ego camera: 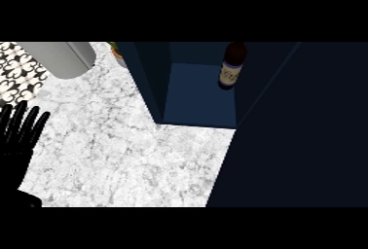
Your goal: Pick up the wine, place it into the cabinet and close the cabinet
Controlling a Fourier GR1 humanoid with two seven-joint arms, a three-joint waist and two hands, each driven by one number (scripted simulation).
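The wine bottle (231, 65), dark with a pale label, stands upright inside the dark blue cabinet (197, 99), on its floor toward the back right. The cabinet door (302, 126) is a large dark panel filling the right side, swung out over the counter. My left hand (20, 130) shows at the left edge with its fingers straight and pointing up, holding nothing and far from the bottle. My right hand does not show anywhere.
The white marbled counter (122, 146) spreads in front of the cabinet. A grey rounded appliance (61, 58) sits at the back left beside patterned tiles (14, 68). A small plant pot (116, 52) peeks out beside the cabinet's left wall.
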